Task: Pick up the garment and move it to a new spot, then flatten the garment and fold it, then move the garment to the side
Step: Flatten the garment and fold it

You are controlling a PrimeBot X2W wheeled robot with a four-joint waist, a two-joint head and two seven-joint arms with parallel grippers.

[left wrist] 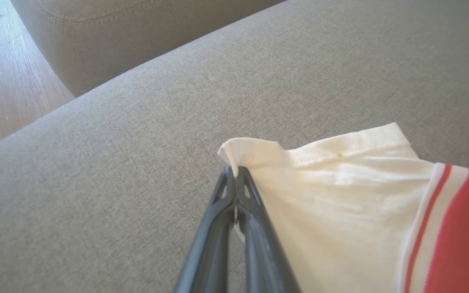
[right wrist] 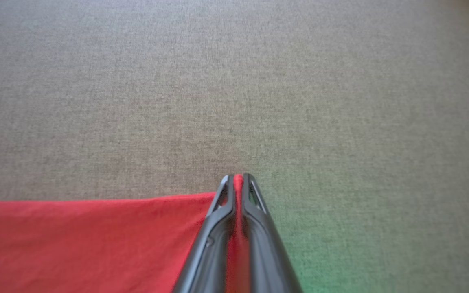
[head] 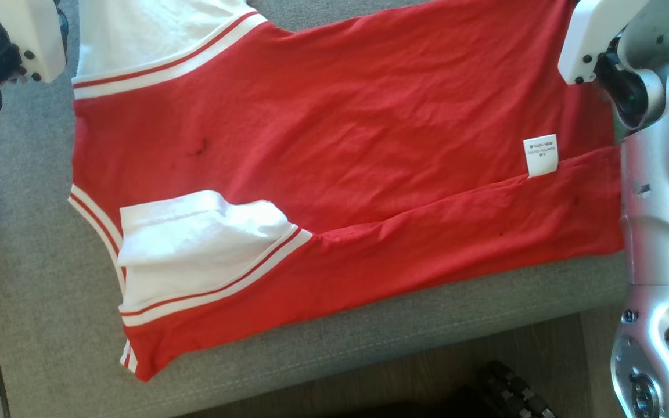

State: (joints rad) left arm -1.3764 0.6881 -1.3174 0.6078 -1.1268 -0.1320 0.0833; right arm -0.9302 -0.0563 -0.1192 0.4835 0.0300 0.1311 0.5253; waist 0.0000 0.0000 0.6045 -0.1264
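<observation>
Midway: noted T-shirt (head: 346,128) flat on sofa cushion (head: 21,261), part-folded, sleeve (left wrist: 340,191) pinched in left gripper (left wrist: 235,171), hem (right wrist: 96,211) in right gripper (right wrist: 237,177); side move pending.

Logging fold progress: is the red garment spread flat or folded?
Partly folded: the garment has its near strip doubled over the body, near white sleeve tucked inward; the rest lies flat.
</observation>
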